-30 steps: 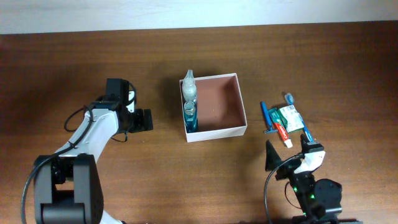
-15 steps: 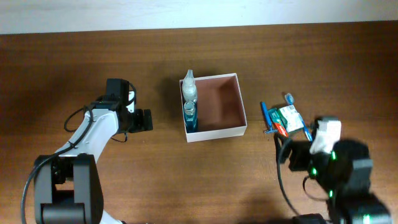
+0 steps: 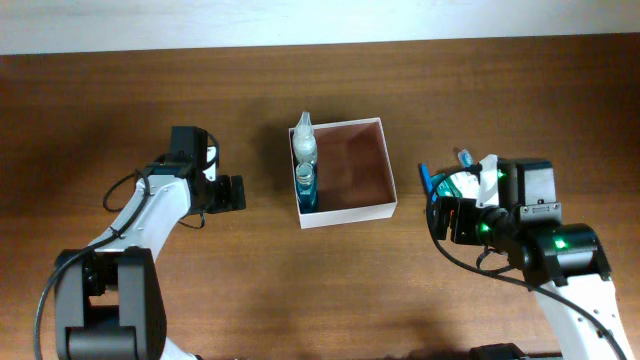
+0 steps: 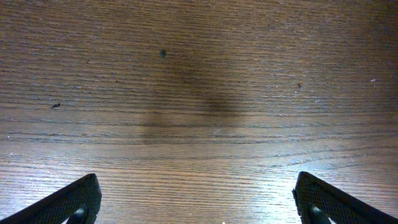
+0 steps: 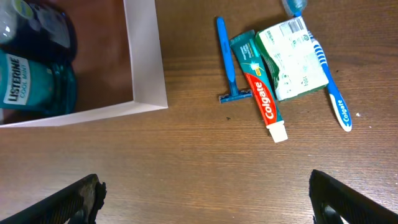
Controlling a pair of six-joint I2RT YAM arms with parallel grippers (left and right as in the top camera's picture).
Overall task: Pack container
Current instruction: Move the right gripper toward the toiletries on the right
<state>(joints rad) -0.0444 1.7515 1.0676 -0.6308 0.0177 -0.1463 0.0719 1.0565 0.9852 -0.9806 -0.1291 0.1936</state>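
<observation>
The container [image 3: 350,213] is a square white-walled box with a reddish-brown inside at the table's middle. Its corner shows in the right wrist view [image 5: 146,56]. A clear bottle [image 3: 304,143] and a teal mouthwash bottle [image 3: 306,185] lie along its left wall; the mouthwash also shows in the right wrist view [image 5: 34,87]. My right gripper [image 5: 208,199] is open and empty over bare wood, just in front of a blue razor [image 5: 229,59], a Colgate toothpaste [image 5: 261,93], a green-white box [image 5: 292,59] and a toothbrush [image 5: 329,81]. My left gripper [image 4: 196,202] is open and empty over bare wood, left of the container.
In the overhead view my right arm [image 3: 520,225] covers most of the toiletries; only the razor [image 3: 425,180], the toothbrush head [image 3: 464,156] and part of the green-white box show. My left arm [image 3: 160,205] lies left of the container. The table's far edge meets a white wall.
My right arm has turned and risen a little by the toiletries right of the container. The left arm has not moved.
</observation>
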